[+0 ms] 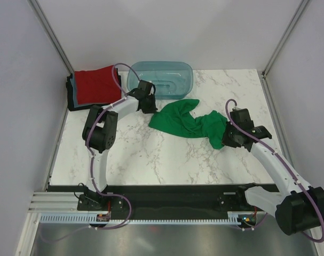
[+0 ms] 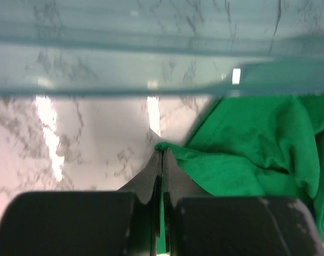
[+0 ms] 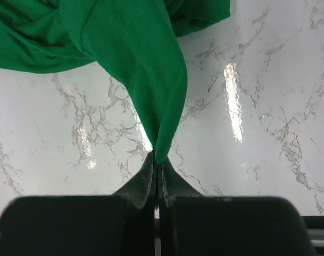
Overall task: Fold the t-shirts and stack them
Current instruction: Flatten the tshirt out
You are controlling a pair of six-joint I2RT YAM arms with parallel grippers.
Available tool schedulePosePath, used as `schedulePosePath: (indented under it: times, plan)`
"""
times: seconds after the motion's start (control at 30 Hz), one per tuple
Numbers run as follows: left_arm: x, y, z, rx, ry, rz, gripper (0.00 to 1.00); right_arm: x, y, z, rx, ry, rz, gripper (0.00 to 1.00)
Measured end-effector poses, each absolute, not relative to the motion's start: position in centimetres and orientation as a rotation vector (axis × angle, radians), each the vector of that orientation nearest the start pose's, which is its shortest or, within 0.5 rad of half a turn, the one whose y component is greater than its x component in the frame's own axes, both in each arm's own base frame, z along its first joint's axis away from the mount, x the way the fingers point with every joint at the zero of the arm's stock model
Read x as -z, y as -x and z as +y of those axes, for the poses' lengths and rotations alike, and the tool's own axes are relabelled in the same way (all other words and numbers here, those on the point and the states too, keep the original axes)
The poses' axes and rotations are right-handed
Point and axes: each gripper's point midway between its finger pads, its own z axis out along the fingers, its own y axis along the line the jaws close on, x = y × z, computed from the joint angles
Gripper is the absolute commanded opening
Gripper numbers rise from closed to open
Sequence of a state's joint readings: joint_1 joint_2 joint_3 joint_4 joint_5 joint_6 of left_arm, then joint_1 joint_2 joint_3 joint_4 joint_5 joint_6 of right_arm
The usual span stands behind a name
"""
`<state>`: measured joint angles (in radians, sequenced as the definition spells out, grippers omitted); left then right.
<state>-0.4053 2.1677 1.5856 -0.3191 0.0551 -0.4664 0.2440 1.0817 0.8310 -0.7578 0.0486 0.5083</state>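
A translucent teal tub (image 1: 178,80) sits at the marble table's (image 1: 162,160) far edge.

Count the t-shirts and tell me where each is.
4. The green t-shirt is central; the red t-shirt tops a far-left stack, light blue t-shirt and black t-shirt edges beneath. Others may be hidden.

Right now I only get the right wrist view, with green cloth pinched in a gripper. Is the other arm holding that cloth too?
Observer: Yes, the left gripper is shut on another edge of the green t-shirt.
Operator: Is the shirt spread out flat?
Observer: No, it is bunched up in a twisted strip.
Operator: Any finished shirts around?
Observer: A red t-shirt tops a folded stack at the far left corner.
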Motion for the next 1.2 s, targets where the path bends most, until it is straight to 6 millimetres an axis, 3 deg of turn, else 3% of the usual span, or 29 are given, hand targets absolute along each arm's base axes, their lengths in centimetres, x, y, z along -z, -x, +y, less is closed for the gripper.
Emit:
schedulePosePath:
  times: [0.07,0.13,0.2,0.3,0.43,0.6,0.73,0.87,0.93,1.07,1.13,1.2]
  plan:
    - [-4.2,-46.6,-23.1,0.431,0.053,2.527,0.02,-12.3,-24.4,7.3,-0.226,-0.358,2.558,0.0]
    - [-6.7,-45.4,-22.5,0.434,0.053,2.511,0.02,-14.4,-25.3,7.6,-0.247,-0.356,2.52,0.0]
    - [-11.4,-44.4,-22.0,0.457,0.052,2.442,0.02,-17.5,-26.7,8.0,-0.277,-0.349,2.452,0.0]
    - [-20.3,-43.0,-21.2,0.511,0.046,2.268,0.02,-22.6,-28.3,8.3,-0.318,-0.339,2.342,0.0]
    - [-31.3,-39.4,-19.2,0.561,0.04,2.04,0.02,-29.6,-29.4,7.9,-0.335,-0.345,2.213,0.0]
    - [-40.4,-34.4,-16.2,0.56,0.035,1.853,0.02,-38.5,-30.3,5.6,-0.29,-0.397,2.035,0.0]
    - [-45.9,-30.4,-13.7,0.542,0.027,1.727,0.02,-45.4,-29.7,3.8,-0.25,-0.448,1.888,0.0]
    - [-51.4,-25.7,-11.0,0.533,0.026,1.563,0.02,-49.6,-27.6,2.6,-0.261,-0.496,1.766,0.0]
    - [-53.8,-23.1,-9.4,0.527,0.032,1.476,0.02,-50.3,-26.3,2.1,-0.263,-0.513,1.738,0.0]
    - [-56.5,-18.1,-6.5,0.511,0.05,1.336,0.02,-50.4,-24.7,1.4,-0.25,-0.541,1.72,0.0]
    - [-56.4,-16.3,-5.6,0.512,0.057,1.289,0.02,-49.8,-24.5,1.2,-0.239,-0.55,1.732,0.0]
    - [-54.4,-15.4,-5.2,0.514,0.06,1.298,0.02,-48.7,-24.5,1.1,-0.226,-0.556,1.758,0.0]
